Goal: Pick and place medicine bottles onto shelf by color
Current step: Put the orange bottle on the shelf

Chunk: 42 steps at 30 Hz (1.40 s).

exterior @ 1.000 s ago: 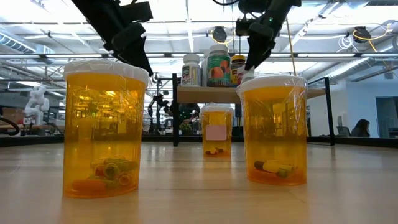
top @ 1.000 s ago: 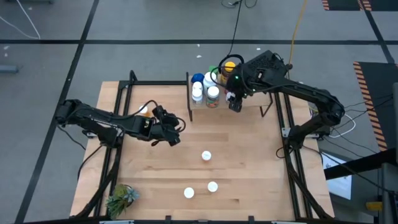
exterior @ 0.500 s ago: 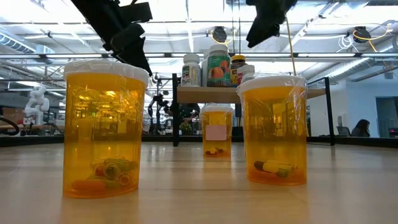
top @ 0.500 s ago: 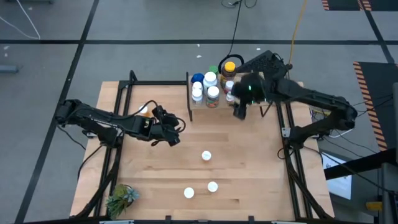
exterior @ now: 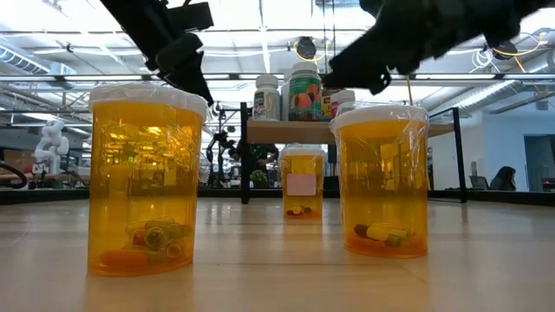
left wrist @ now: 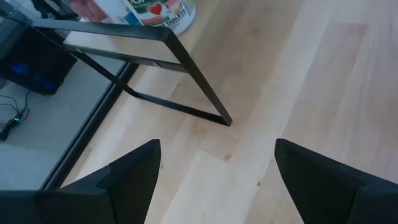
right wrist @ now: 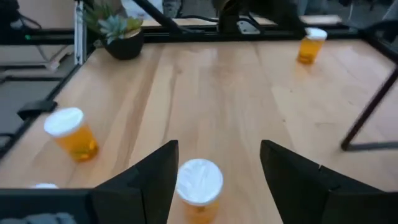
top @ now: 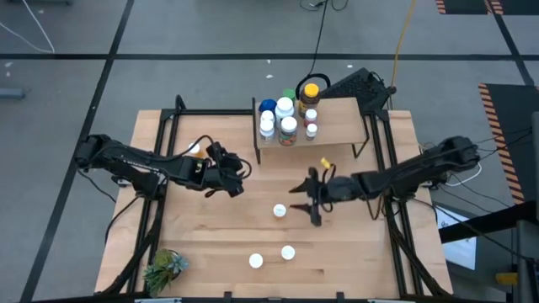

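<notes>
While the right gripper (top: 310, 202) hovers well above the middle of the worktop (top: 219, 252), its jaws are part open and hold nothing. In the right wrist view the white cap of an orange bottle (right wrist: 199, 186) sits off-centre, close to the left finger's tip, just ahead of and below them. In the high view this same bottle (top: 280, 211) stands just beside the gripper, on the side towards the left arm.

Bottle axis: upright, cap up. Judgement: the jaws are not yet centred on its line, so the coming move calls for a shift towards the front edge, a short advance and descent onto the body, then closing.

Other loose bottles: two more white-capped orange ones (top: 288, 252) (top: 256, 261) stand nearer the worktop's front edge, well apart from either gripper. A fourth (right wrist: 311, 45) shows farther off in the right wrist view.

The shelf (top: 337, 126) at the back of the worktop already carries a cluster of bottles (top: 286, 114) at one end; the rest of the board is bare.

Left gripper (top: 234, 181): waiting over the worktop's left half, jaws spread and empty, facing a shelf leg. The right arm is plainly nearer the target bottle.
</notes>
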### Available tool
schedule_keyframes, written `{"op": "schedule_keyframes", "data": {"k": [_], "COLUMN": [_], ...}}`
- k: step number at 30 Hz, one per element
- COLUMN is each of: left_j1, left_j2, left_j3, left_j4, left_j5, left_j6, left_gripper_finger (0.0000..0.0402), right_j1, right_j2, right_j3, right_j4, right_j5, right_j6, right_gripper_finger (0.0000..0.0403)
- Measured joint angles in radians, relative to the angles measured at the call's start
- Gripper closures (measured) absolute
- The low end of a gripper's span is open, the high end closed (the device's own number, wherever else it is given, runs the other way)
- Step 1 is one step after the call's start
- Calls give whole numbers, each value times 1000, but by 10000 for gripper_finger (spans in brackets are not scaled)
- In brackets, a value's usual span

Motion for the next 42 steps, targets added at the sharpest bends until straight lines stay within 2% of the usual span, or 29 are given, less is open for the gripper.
{"op": "schedule_keyframes", "data": {"k": [4,9,17,20,34,42], "left_j1": [9,9,9,10,12,42], "left_j2": [-1,-1,-1,-2,1,1], "left_j3": [0,0,0,0,-28,-32], "left_j4": [22,34,39,40,43,312], "left_j5": [-8,-11,-17,-17,-17,11], "left_j6": [12,24,44,44,95,205], "left_gripper_finger": [82,82,82,82,82,82], "right_j1": [34,36,33,32,32,34], "right_j2": [131,250,354,389,419,419], "right_j3": [-33,-35,-35,-35,-34,-34], "right_j4": [198,304,433,459,512,518], "right_j5": [20,19,17,9,-14,-26], "right_j6": [-46,-66,-85,-54,-74,-133], "right_gripper_finger": [181,170,84,65,82,82]}}
